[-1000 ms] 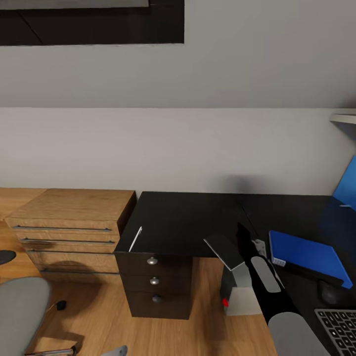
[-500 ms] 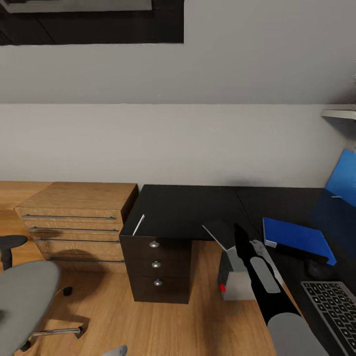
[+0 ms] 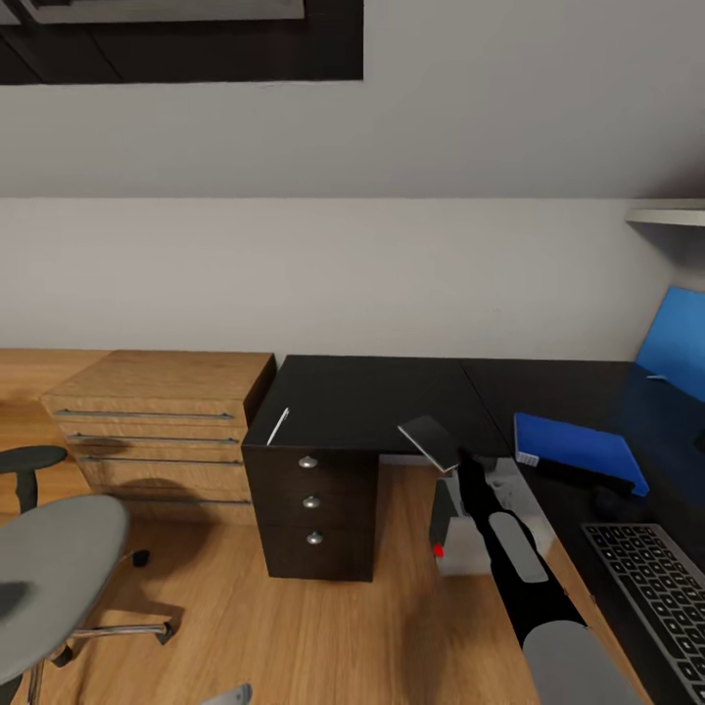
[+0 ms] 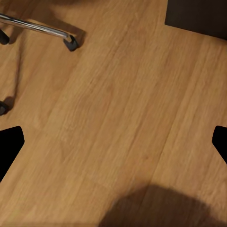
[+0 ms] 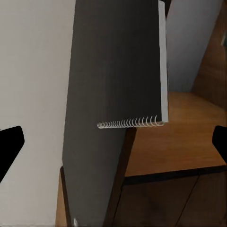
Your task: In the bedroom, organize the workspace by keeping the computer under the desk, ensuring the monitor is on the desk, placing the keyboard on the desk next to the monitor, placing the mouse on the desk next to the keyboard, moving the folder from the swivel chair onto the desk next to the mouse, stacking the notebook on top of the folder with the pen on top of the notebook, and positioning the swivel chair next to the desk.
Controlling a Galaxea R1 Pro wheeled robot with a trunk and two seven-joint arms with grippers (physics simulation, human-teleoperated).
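Observation:
A dark notebook (image 3: 429, 443) stands tilted over the grey computer (image 3: 475, 563), at the black desk (image 3: 372, 401) front edge. My right gripper (image 3: 466, 468) is at its lower corner. In the right wrist view the notebook (image 5: 113, 71) rises between the wide-apart fingertips of the right gripper (image 5: 113, 146). On the desk lie the pen (image 3: 278, 427), blue folder (image 3: 578, 443), mouse (image 3: 612, 504) and keyboard (image 3: 651, 587). The swivel chair (image 3: 54, 578) stands on the floor at left. My left gripper (image 4: 113, 146) hangs open over the floor. The monitor is at the desk's back right.
A light-wood drawer chest (image 3: 157, 421) stands against the desk's left end. The monitor's blue screen stands at the back right under a wall shelf (image 3: 666, 213). The chair's metal leg and caster (image 4: 42, 29) are near my left gripper.
The whole picture has shifted, so the camera moved: desk, computer and notebook sit higher in view and more floor and chair show. My right gripper's tip now lies lower along the notebook.

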